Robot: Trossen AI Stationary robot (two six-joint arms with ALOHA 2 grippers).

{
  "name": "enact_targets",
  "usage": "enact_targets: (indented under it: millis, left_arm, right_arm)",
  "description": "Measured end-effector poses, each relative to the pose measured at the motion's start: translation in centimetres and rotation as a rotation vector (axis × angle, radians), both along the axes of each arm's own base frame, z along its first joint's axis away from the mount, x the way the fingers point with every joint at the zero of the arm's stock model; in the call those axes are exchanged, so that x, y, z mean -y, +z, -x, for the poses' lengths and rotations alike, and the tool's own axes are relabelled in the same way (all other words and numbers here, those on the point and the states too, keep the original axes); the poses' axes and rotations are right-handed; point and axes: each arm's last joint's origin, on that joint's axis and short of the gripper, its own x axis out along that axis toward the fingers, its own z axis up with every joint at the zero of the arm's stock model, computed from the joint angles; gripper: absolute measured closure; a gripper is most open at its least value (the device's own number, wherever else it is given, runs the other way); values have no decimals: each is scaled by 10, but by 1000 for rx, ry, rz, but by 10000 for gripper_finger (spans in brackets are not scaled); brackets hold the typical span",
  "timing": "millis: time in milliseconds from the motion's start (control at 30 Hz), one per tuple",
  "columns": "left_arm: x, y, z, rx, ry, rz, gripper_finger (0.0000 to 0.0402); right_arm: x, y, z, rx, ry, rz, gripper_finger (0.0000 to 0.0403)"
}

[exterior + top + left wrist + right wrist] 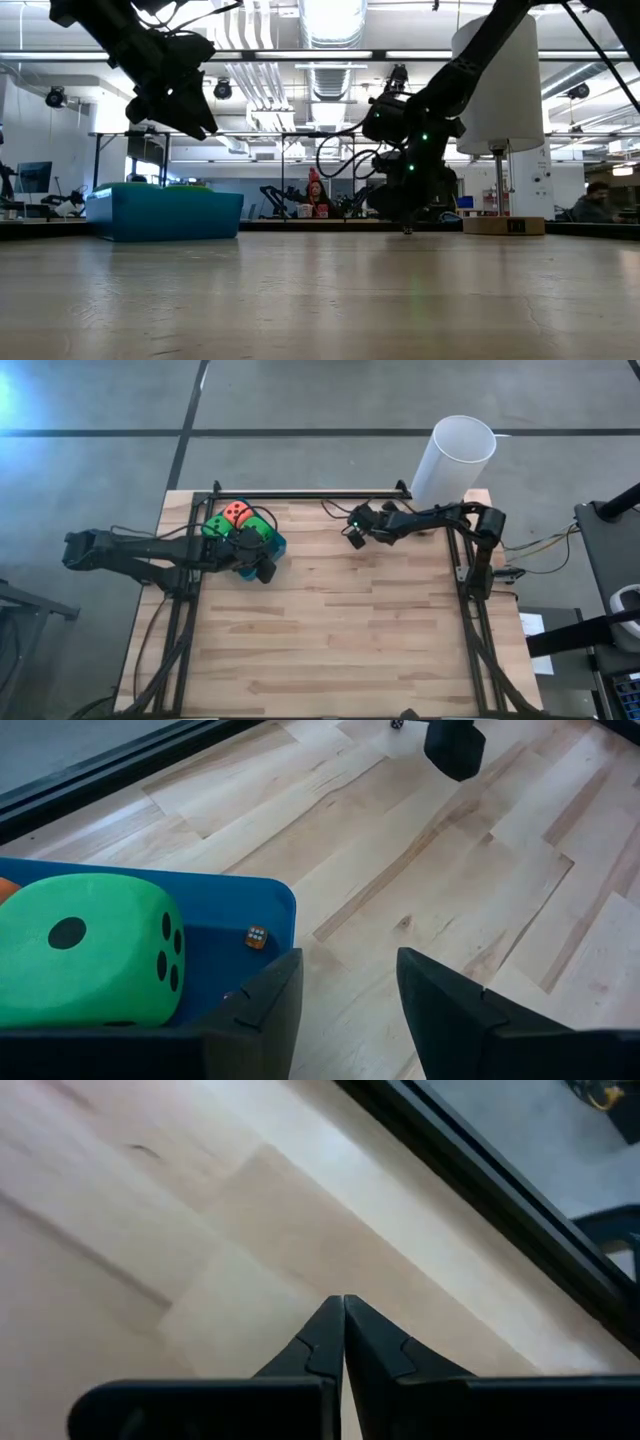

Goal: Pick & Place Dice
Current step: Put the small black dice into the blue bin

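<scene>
Three big dice, two green point(214, 527) and one orange-red point(237, 512), already sit in the blue tray point(277, 546), so lift your left gripper point(348, 1010), fingers apart and empty, clear of the tray's edge while the right gripper point(343, 1342) waits pinched shut.

Lighting is bright and even, supplied by ceiling strip lights point(330, 20) that bloom to white glare in the low view. The table point(350, 610) is lit without harsh shadows; only a soft dark patch lies beneath the left gripper point(252, 568). In the low view the near table surface is blurred. In the right wrist view the wood beyond the fingers point(320, 1342) is smeared and soft. In the left wrist view the fingers point(265, 1005) and the green die point(90, 950) beside them are sharp.
</scene>
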Motion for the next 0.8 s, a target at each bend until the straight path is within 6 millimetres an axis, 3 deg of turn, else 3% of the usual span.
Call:
enact_targets:
  millis: [267, 800]
  left_arm:
    - [0, 0, 0, 0, 0, 0, 233]
    - [0, 0, 0, -1, 0, 1, 234]
  right_arm:
    - [-5, 10, -8, 1, 30, 32, 394]
    - [10, 5, 10, -28, -73, 19, 394]
